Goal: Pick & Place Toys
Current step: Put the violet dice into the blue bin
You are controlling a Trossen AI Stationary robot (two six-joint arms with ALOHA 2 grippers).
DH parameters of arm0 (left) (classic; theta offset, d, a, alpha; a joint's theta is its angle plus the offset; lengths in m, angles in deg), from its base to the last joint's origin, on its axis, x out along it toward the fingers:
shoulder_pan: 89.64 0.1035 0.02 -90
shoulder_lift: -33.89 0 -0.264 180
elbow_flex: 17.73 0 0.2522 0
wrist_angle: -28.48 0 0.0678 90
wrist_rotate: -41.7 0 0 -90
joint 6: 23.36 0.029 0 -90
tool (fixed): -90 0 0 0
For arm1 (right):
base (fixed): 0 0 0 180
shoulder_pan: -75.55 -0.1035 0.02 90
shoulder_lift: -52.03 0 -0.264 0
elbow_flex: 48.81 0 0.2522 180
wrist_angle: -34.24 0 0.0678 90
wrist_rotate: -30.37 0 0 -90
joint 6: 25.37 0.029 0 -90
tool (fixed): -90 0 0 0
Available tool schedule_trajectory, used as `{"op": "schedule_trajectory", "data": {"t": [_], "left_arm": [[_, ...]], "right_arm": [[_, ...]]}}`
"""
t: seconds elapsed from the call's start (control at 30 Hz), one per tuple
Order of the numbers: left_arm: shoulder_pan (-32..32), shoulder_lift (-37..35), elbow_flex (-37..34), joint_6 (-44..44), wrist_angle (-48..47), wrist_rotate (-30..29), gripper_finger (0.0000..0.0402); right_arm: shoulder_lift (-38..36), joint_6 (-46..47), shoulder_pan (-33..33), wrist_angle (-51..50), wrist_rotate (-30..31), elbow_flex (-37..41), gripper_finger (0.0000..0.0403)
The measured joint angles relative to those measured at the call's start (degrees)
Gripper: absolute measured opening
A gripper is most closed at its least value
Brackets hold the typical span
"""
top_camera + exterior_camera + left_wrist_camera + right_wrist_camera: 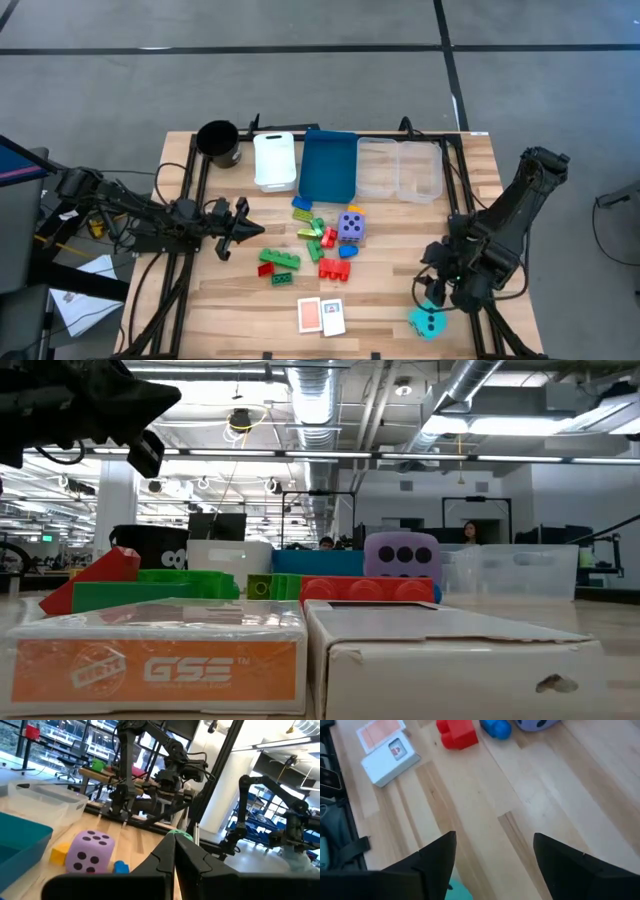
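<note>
Right gripper (pixel 436 296): fingers spread wide, above the table's near right corner, partly covering the soft cyan die (pixel 428 321). Left gripper (pixel 252 230): fingers pressed together, empty, beside the small plastic bricks (pixel 318 245). Soft purple die (pixel 351 225): sits among them. Two small cards (pixel 321 316): near edge.

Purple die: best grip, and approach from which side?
Come straight down on the purple die and pinch two opposite flat side faces. It sits upright on the table, dots up. Only its right face is open; bricks crowd its front and left. The right gripper, open, is nearer.
</note>
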Motion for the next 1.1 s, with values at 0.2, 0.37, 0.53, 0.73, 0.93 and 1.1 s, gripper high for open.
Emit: {"op": "schedule_trajectory", "data": {"t": [0.2, 0.37, 0.53, 0.73, 0.93, 1.1], "left_arm": [[0.0, 4.9, 0.0, -0.02, 5.49, -0.18, 0.0], [-0.16, 10.74, 2.28, -0.19, 6.47, -0.2, 0.0], [-0.96, 18.37, 7.2, 0.22, 6.45, -0.19, 0.0], [-0.9, 24.75, 11.2, 1.5, 6.35, -0.32, 0.0], [-0.9, 23.2, 11.89, 10.54, 6.46, -4.13, 0.0], [-0.87, 16.74, 11.89, 18.97, 6.03, -8.2, 0.0]], "right_arm": [[0.0, -4.68, -0.16, -1.0, 5.99, -1.62, 0.0243], [0.0, -9.07, 0.08, -1.33, 14.93, -1.15, 0.0227], [0.62, -11.52, 1.85, -1.38, 20.76, -1.14, 0.0213], [4.18, -11.08, 8.01, -2.88, 26.78, -1.14, 0.0207], [10.98, -12.56, 17.53, -3.43, 28.91, -1.12, 0.0212], [17.29, -13.97, 22.56, -2.3, 28.1, -1.12, 0.0245]]}}
